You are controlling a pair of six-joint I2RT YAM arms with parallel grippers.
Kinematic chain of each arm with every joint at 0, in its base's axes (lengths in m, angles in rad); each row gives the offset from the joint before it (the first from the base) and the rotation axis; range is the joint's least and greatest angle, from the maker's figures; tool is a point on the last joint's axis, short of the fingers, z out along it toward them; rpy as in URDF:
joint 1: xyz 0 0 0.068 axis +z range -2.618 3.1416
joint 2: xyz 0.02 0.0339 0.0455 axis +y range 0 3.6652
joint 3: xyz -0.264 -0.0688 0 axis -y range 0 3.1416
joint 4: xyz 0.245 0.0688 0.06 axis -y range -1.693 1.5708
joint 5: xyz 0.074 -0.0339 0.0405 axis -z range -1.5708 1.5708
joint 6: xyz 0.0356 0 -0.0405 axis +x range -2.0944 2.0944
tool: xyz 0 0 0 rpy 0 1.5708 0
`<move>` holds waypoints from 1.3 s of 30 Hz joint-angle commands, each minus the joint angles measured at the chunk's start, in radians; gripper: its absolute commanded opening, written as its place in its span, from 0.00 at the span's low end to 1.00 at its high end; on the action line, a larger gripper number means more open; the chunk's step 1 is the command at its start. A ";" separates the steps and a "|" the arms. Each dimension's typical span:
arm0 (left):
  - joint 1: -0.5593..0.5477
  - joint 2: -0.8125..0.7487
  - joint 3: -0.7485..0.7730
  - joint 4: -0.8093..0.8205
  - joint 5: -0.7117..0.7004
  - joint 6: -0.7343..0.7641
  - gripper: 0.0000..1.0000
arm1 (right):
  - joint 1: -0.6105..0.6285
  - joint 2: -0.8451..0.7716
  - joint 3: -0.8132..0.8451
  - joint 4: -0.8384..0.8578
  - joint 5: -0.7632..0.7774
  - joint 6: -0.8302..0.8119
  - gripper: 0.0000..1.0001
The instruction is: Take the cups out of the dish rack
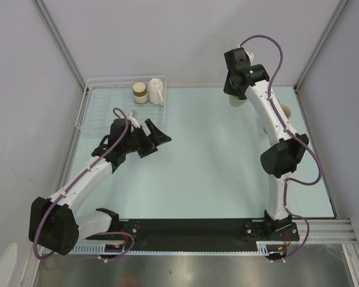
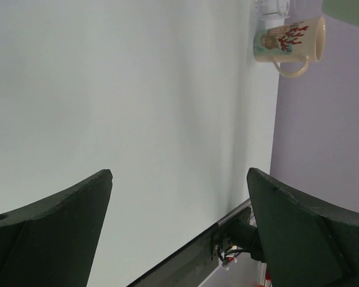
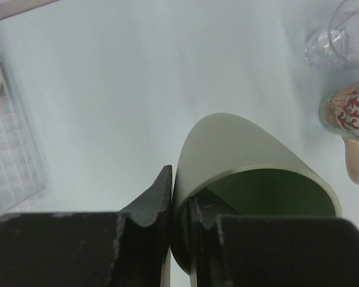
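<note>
Two stand in the clear grid-bar dish rack's point(image 1: 99, 113) one-o'clock corner: a squat brown-and-beige cup point(image 1: 140, 92) and a white ceramic cup point(image 1: 156, 91). My right gripper point(image 3: 180, 191) pinches a pale green cup's point(image 3: 245, 149) rim; my left gripper point(image 1: 154, 139) gapes empty at the rack's four o'clock.

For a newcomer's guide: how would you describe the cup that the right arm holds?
Find the right arm over the table's far right part. Its jaws pinch the wall of a pale green cup. It is plain, unlike the clear glass and the red-patterned beige mug nearby.
</note>
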 commanded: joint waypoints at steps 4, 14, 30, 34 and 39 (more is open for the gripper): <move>-0.012 0.031 0.029 -0.025 0.008 0.046 1.00 | -0.081 0.078 0.008 -0.019 -0.012 0.059 0.00; -0.030 0.071 -0.008 0.000 0.025 0.050 1.00 | -0.060 -0.214 -0.476 0.091 -0.010 0.023 0.00; -0.107 0.166 0.039 0.015 0.019 0.057 1.00 | -0.293 -0.552 -0.994 0.220 -0.076 0.039 0.00; -0.122 0.182 0.058 0.009 0.019 0.064 1.00 | -0.286 -0.621 -1.070 0.315 -0.104 0.054 0.00; -0.125 0.195 0.071 0.008 0.022 0.070 1.00 | -0.256 -0.583 -1.052 0.285 -0.095 0.068 0.00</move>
